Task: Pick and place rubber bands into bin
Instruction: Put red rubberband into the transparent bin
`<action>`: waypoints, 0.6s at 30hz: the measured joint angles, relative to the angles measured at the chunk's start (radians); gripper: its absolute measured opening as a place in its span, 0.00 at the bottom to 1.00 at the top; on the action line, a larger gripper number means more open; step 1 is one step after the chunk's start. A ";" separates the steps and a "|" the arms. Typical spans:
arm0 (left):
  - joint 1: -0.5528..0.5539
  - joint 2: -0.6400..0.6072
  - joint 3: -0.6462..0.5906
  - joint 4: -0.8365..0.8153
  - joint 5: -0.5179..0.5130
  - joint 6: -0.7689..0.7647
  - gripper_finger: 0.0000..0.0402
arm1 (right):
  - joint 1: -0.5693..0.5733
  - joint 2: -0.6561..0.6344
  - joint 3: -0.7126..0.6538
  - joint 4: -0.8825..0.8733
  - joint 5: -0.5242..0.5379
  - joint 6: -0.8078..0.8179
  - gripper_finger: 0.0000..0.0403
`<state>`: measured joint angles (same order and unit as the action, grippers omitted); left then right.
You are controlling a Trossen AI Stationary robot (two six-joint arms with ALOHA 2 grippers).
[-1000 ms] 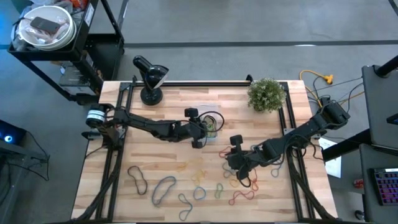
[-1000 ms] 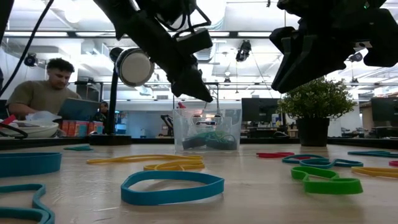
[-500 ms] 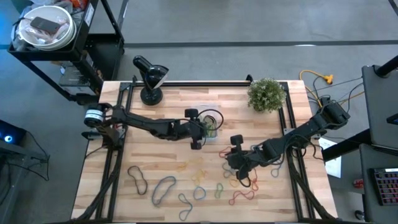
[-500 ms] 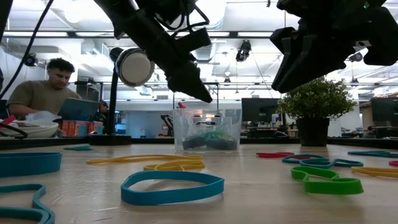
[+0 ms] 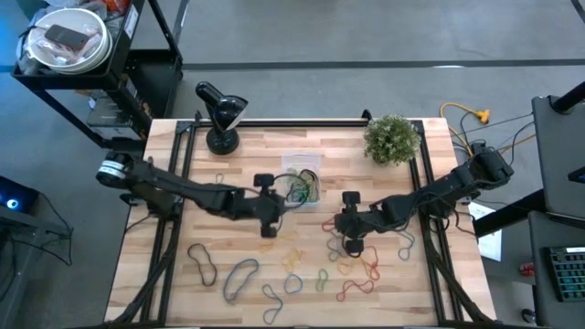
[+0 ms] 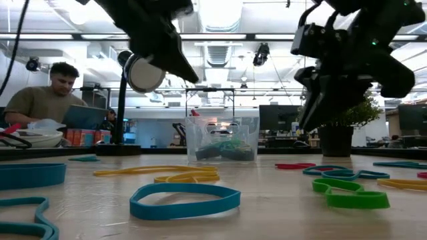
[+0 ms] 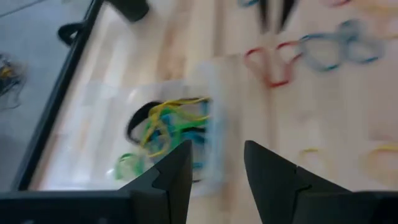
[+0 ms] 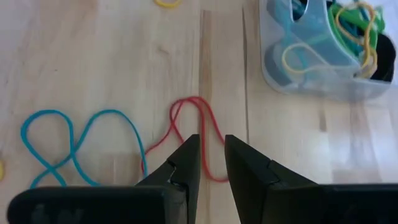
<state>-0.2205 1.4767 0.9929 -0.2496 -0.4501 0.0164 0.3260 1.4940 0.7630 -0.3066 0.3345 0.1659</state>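
Note:
The clear bin stands mid-table with several coloured rubber bands in it; it also shows in the low view and the left wrist view. Loose rubber bands lie on the wood nearer the front: red, blue, grey, black. My left gripper is open and empty, in the air just left of the bin. My right gripper is open by a narrow gap and points down above the red band, right of the bin.
A potted plant stands at the far right and a black desk lamp at the far left. More bands lie toward the near edge, among them blue, green and yellow. A person sits beyond the table's left.
My left gripper has drawn back from over the bin toward the table's left and near edge. My right gripper has tipped to point more steeply down, staying right of the bin.

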 joint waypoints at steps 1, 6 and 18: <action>-0.021 -0.016 -0.015 0.001 0.001 -0.013 0.32 | -0.001 0.000 -0.001 0.006 -0.001 -0.015 0.17; -0.111 -0.077 -0.084 0.015 -0.061 -0.072 0.32 | -0.007 0.000 -0.009 0.080 -0.063 -0.109 0.17; -0.153 -0.143 -0.134 0.014 -0.163 -0.090 0.32 | -0.032 0.152 -0.002 0.176 -0.198 -0.093 0.17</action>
<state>-0.3733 1.3334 0.8585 -0.2351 -0.6128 -0.0734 0.2937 1.6464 0.7608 -0.1302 0.1360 0.0731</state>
